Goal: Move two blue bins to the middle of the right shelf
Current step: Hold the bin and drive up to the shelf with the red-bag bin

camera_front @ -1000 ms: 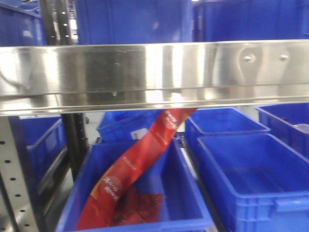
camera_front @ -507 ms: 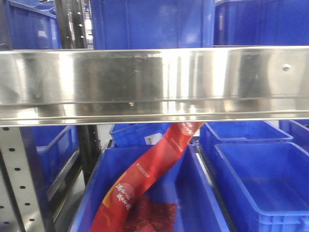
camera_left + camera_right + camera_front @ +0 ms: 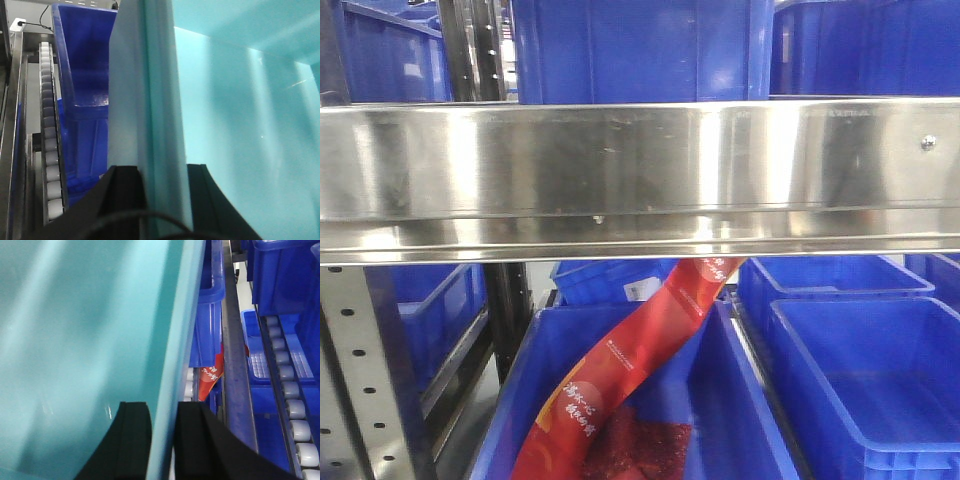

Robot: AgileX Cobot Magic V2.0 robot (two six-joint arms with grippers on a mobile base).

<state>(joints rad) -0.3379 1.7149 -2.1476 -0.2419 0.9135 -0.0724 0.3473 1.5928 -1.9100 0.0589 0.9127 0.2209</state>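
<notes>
Between each tool's (image 3: 162, 200) (image 3: 162, 440) black fingers stands the cyan bin's wall (image 3: 160, 100).

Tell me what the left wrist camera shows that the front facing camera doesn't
Only the left wrist view shows the left hand clamped on the wall of a pale cyan bin, with a white roller track running alongside. Only the front-facing view shows the broad steel shelf rail, a red packet leaning in a bin below it, and a perforated grey upright. Both show dark blue bins on the rack.
</notes>
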